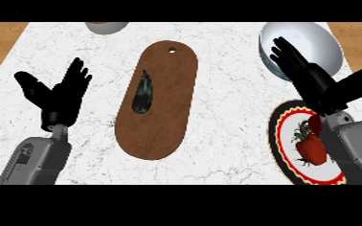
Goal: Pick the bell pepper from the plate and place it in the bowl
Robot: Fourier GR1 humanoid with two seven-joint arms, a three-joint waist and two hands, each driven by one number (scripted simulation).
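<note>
Two hands: both black, on grey forearms rising from the lower edge of the head view
Left hand (60, 93): at the view's left over bare marble, fingers straight and spread, thumb splayed out to the side; it holds nothing and rests there
Right hand (308, 74): at the view's right, fingers straight and extended up toward the bowl, fingertips overlapping the bowl's near rim in the picture; nothing is held in it, and whether it touches the bowl cannot be told
Bell pepper (312, 149): red, lying on the plate at the lower right, partly hidden behind the right forearm and wrist; apart from the fingers of the right hand
Plate (281, 143): round, with a dark rim, a red ring and a white centre, reaching the lower edge of the view and partly covered by the forearm
Bowl (318, 40): pale grey-white, at the upper right, just beyond the plate
Cutting board (159, 124): brown, long and oval, a small hole near its far end, lying in the middle of the counter
Dark vegetable (143, 93): slim, dark green, lying lengthwise on the board's left half
Second dish (106, 27): only its rim shows at the top edge, left of centre
Counter (226, 100): white marble with grey veins, wood showing at both upper corners
</note>
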